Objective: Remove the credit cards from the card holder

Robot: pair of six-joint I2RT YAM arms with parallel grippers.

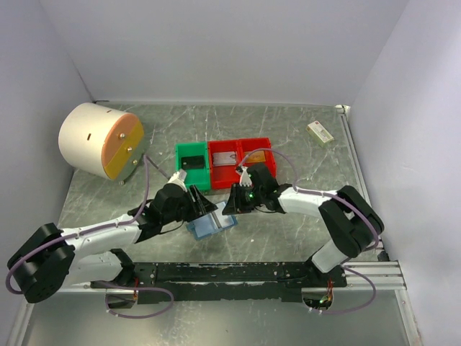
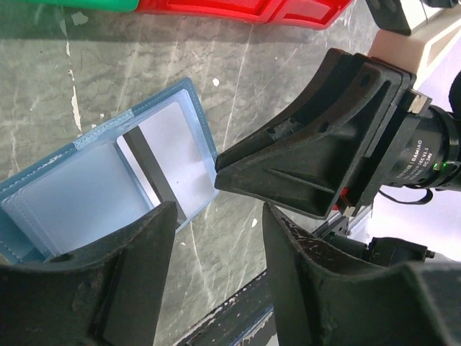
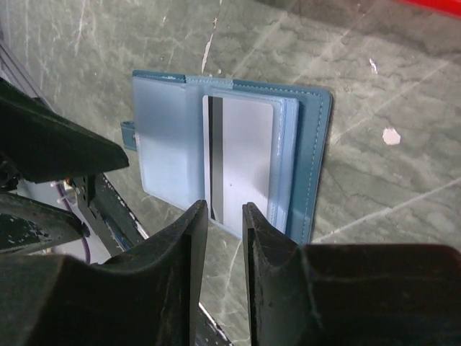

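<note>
The blue card holder [image 1: 211, 225] lies open on the table between both grippers. A white credit card [image 3: 245, 155] with a dark stripe sits in its right-hand clear pocket; the same card [image 2: 176, 155] shows in the left wrist view. My right gripper [image 3: 225, 210] hovers at the card's near edge, its jaws a narrow gap apart with that edge showing between them. My left gripper [image 2: 220, 216] stands open and wide at the holder's [image 2: 86, 194] near corner, holding nothing. In the top view the left gripper [image 1: 199, 203] and right gripper [image 1: 232, 204] face each other over the holder.
A green bin [image 1: 192, 164] and two red bins [image 1: 241, 158] stand just behind the holder. A white drum with an orange face [image 1: 97, 140] is at the back left, a small cream box [image 1: 320, 131] at the back right. The black base rail [image 1: 238, 274] runs along the near edge.
</note>
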